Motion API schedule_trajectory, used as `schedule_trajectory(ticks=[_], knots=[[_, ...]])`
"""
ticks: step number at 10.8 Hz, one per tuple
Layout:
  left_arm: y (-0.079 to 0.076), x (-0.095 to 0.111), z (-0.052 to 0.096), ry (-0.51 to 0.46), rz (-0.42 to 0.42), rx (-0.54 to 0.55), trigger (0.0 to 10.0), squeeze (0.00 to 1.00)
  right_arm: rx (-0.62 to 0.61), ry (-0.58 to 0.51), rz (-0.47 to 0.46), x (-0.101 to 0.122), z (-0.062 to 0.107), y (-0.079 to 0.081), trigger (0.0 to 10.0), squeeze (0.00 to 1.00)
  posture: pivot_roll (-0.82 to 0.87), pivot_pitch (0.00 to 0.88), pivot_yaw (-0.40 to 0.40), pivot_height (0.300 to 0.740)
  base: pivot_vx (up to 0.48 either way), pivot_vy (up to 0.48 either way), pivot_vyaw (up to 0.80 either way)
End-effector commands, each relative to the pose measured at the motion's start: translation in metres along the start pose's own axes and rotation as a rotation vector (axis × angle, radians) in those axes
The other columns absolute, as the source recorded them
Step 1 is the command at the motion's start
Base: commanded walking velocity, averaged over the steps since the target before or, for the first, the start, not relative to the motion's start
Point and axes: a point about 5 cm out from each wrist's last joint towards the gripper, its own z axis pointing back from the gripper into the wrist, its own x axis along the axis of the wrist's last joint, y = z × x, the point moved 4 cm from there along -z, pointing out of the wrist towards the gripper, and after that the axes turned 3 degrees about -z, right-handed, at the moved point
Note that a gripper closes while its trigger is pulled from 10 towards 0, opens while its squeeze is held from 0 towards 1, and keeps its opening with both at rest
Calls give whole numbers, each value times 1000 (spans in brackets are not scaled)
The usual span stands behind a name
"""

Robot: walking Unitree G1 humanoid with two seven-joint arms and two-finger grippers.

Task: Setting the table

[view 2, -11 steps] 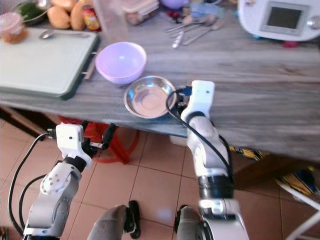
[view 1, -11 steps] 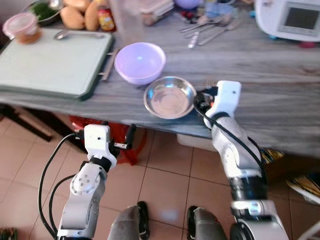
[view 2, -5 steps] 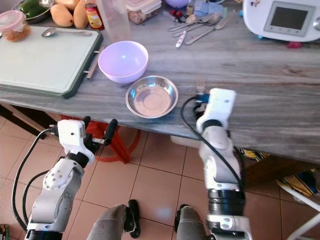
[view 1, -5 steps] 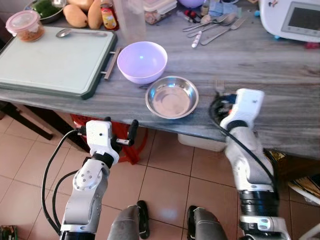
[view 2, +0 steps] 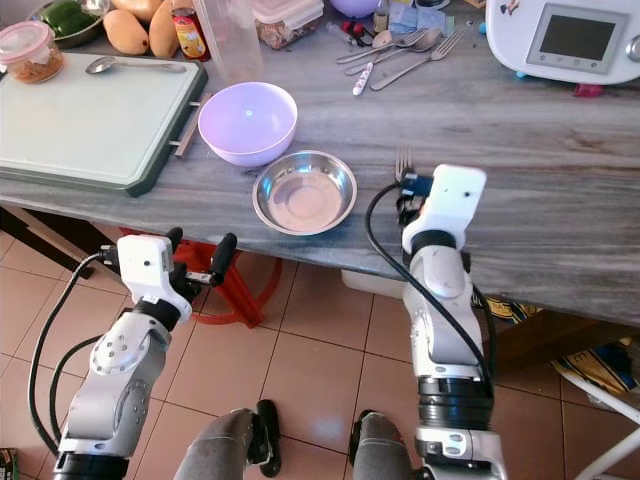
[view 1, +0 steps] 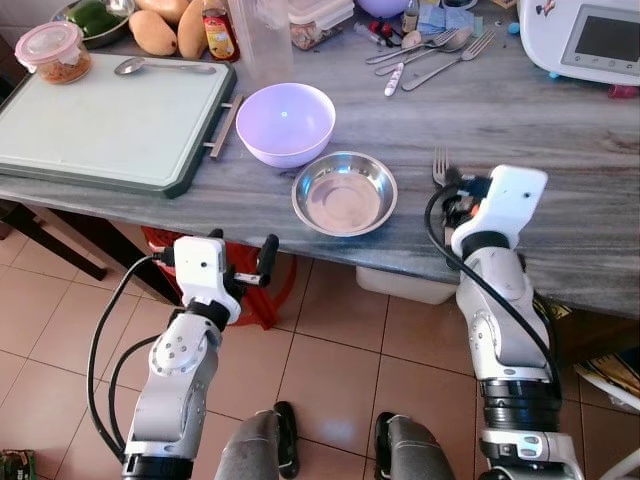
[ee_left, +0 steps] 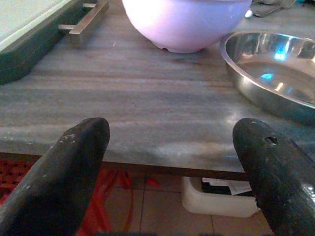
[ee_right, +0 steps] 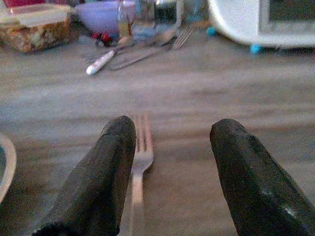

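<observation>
While both arms are in view, each line below takes one thing of the scene.

Right gripper (ee_right: 167, 167): over the front edge of the counter (view 1: 560, 130), fingers spread apart with nothing between them.
Fork (view 1: 438, 166): flat on the counter near its front edge, just right of the steel bowl, prongs pointing toward the back; in the right wrist view it lies beside one black finger (ee_right: 106, 172) (whether they touch cannot be told).
Left gripper (ee_left: 167, 162): just in front of the counter's front edge, fingers wide apart and empty, facing the two bowls.
Steel bowl (view 1: 344, 193): at the front edge of the counter, empty.
Lilac bowl (view 1: 285, 122): just behind the steel bowl, toward the left, close beside it.
Green tray (view 1: 110, 125): on the left part of the counter, its handle toward the lilac bowl.
Spoon (view 1: 160, 66): on the tray's back edge.
Loose cutlery (view 1: 430, 50): at the back of the counter.
White appliance (view 1: 585, 40): back right corner.
</observation>
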Motion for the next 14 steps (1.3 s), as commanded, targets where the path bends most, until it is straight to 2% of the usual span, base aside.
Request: schedule_trajectory(ticks=[1, 4, 7, 8, 9, 11, 14], knots=[[4, -3, 2, 9, -2, 15, 10000, 0, -8, -25, 9, 5, 1, 0, 10000, 0, -15, 192, 78, 740, 0, 0, 0], [6, -3, 2, 5, -7, 15, 10000, 0, -46, -50, 54, 7, 4, -11, 10000, 0, -14, 184, 80, 740, 0, 0, 0], [7, -2, 2, 3, -11, 13, 10000, 0, -153, -60, 186, 12, 11, -46, 10000, 0, -13, 190, 80, 740, 0, 0, 0], [8, -2, 2, 6, -12, 13, 10000, 0, -198, -20, 201, 3, 15, -61, 10000, 0, -13, 192, 82, 740, 0, 0, 0], [8, -2, 1, 5, -12, 11, 10000, 0, -224, 2, 208, 0, 15, -68, 10000, 0, -14, 195, 86, 740, 0, 0, 0], [9, 1, 2, 5, -15, 11, 10000, 0, -224, 28, 232, 0, 9, -71, 10000, 0, -12, 216, 96, 740, 0, 0, 0], [14, 0, 7, 25, -20, 23, 10000, 0, -274, 116, 247, -8, 5, -95, 10000, 0, 1, 243, 106, 740, 0, 0, 0]])
